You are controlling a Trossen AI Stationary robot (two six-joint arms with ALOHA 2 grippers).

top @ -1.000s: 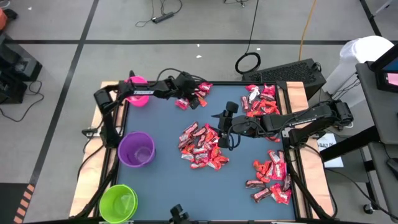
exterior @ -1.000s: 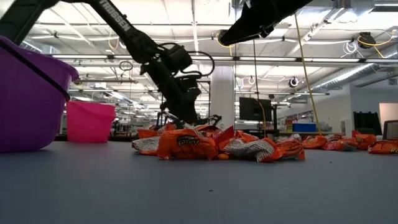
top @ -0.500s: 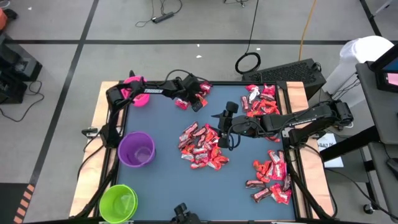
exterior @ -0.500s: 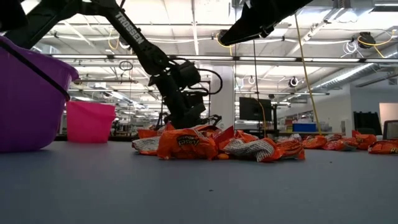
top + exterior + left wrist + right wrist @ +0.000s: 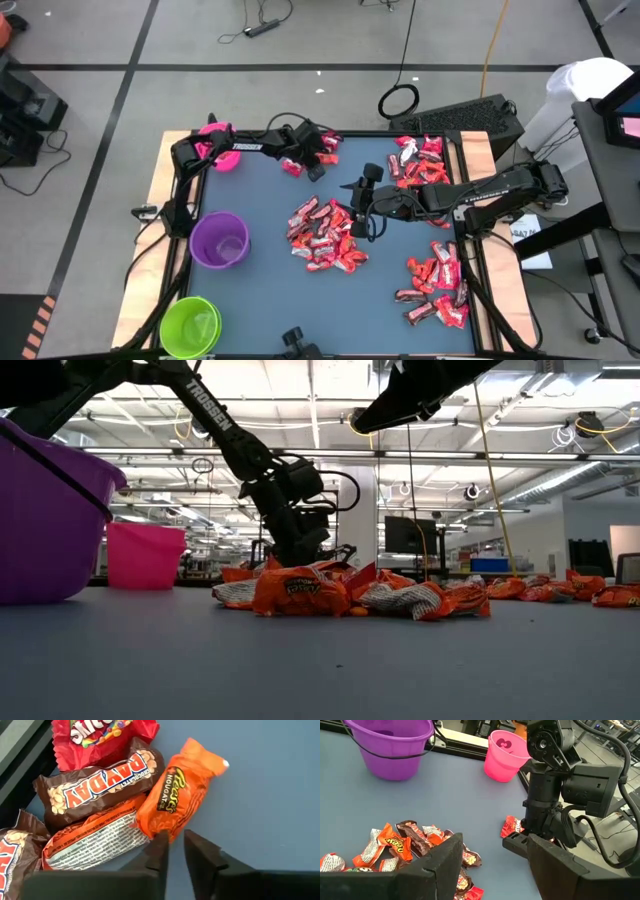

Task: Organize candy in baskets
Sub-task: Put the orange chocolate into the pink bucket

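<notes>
Wrapped candy lies in heaps on the blue table: one at the far left (image 5: 312, 152), one in the middle (image 5: 325, 235), and two on the right (image 5: 420, 160) (image 5: 438, 290). My left gripper (image 5: 175, 845) is down at the far-left heap, its fingers drawn close together beside an orange candy piece (image 5: 175, 790) that lies flat on the table. My right gripper (image 5: 492, 855) hangs open above the middle heap and holds nothing. The pink basket (image 5: 218, 145), purple basket (image 5: 220, 240) and green basket (image 5: 190, 325) stand along the left edge. My left gripper does not hold the orange candy piece but is by its near end (image 5: 167, 834), where the wrapper's edge meets the fingertips (image 5: 159, 845). The fingers slant down from the table's left and lie along the piece. The piece rests flat on the table beside a brown piece (image 5: 100, 787).
Red and brown pieces (image 5: 95, 730) lie tight against the orange one on its far side. The table's raised dark rim (image 5: 330, 133) runs just behind that heap. Bare blue surface (image 5: 260, 200) lies between the heaps and the baskets.
My left gripper has sunk and gone a little toward the table's right, down onto the far-left candy heap, tipping more steeply. It has kept still for the last half second. The candy has stayed in place.
</notes>
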